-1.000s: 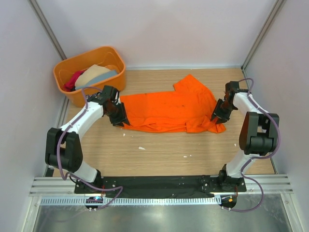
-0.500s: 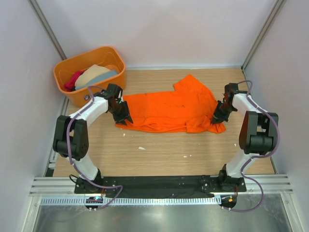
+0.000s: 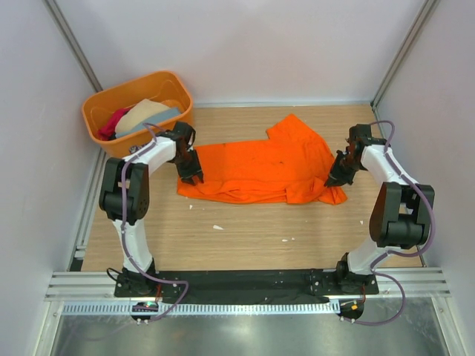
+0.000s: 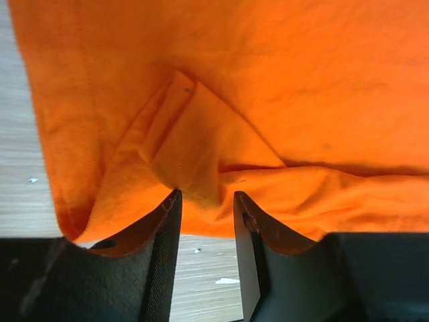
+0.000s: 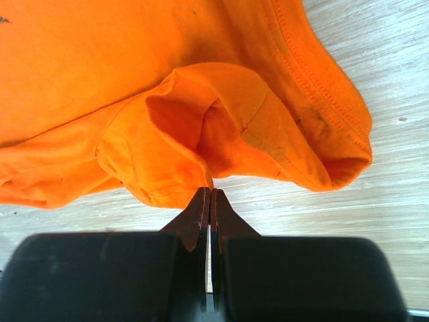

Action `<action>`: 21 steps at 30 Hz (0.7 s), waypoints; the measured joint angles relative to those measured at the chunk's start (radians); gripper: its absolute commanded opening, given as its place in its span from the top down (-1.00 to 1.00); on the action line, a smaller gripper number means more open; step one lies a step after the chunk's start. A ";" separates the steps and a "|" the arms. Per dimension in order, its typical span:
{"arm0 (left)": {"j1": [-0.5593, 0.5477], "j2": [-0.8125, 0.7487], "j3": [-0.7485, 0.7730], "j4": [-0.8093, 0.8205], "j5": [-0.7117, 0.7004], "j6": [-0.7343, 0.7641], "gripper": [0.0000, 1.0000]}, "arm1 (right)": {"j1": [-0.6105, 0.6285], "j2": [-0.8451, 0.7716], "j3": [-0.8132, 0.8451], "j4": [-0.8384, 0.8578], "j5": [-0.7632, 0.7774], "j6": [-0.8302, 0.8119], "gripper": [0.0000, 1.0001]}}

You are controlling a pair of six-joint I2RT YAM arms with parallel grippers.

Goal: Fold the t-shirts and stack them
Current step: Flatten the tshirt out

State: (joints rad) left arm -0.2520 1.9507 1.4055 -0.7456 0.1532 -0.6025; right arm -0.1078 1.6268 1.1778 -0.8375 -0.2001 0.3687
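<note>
A table (image 3: 245, 237) of pale wood grain was seen, closed in by light walls on three sides. An orange t-shirt (image 3: 260, 167) was spread crosswise over the far half of it. The cloth was wrinkled, a loose fold was raised near its left edge, and a sleeve was bunched and doubled over at its right end. An orange tub (image 3: 119, 152) was set in the far left corner, near the shirt's left end. A few small white scraps were scattered on the bare wood nearer the front: one scrap (image 3: 217, 227) was found left of the middle and another scrap (image 3: 286, 239) right of it.
</note>
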 measured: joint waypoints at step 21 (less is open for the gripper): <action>-0.003 -0.469 -0.319 -0.187 -0.092 -0.077 1.00 | 0.011 -0.079 0.000 -0.066 -0.007 0.000 0.97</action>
State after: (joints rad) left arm -0.2554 1.4818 1.0866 -0.9329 0.0608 -0.6792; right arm -0.0971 1.5482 1.1774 -0.9035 -0.2073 0.3691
